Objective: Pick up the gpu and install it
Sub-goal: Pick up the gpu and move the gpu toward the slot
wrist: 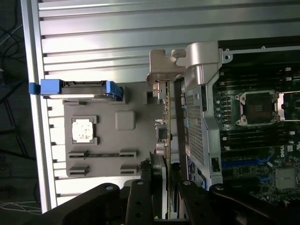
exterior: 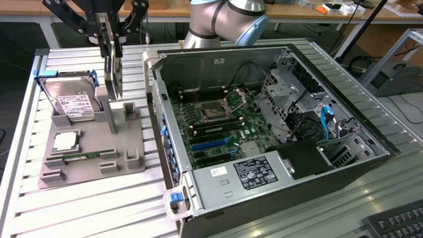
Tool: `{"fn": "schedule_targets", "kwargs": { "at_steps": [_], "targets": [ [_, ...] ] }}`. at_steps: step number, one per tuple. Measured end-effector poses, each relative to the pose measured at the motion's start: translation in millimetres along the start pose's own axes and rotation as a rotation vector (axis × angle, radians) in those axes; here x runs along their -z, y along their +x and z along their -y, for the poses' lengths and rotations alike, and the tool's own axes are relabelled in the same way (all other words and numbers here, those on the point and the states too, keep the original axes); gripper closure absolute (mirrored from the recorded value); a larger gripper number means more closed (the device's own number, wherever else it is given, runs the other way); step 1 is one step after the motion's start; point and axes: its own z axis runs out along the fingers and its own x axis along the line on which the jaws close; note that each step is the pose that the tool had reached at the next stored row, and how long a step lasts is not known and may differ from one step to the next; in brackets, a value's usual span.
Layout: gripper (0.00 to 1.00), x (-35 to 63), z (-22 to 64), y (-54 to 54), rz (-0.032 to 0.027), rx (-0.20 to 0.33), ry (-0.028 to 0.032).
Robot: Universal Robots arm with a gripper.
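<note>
Slatted table [exterior: 86, 208], desks [exterior: 297, 11], gpu [exterior: 114, 74] in pincer [exterior: 108, 34]

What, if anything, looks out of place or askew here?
Nothing stands out. The gripper holds the gpu upright over the tray, and the drive stands in its cradle there.

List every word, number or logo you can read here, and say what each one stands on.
No text reads clearly.
White label on the hard drive: print too small to read.
Black label on the power supply: white print too small to read.
White sticker beside that label: blurred.
Keys of the keyboard: legends blurred.
The gpu: no legible marking.
</note>
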Motion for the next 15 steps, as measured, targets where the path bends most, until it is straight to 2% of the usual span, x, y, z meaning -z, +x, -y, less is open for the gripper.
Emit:
{"fn": "schedule_targets", "kwargs": {
  "at_steps": [11, 15],
  "targets": [
    [0.73, 9.4, -0.4, -0.2, 0.0000, 0.000, 0.0000],
    [0.73, 9.5, -0.4, -0.2, 0.0000, 0.000, 0.0000]
  ]
}}
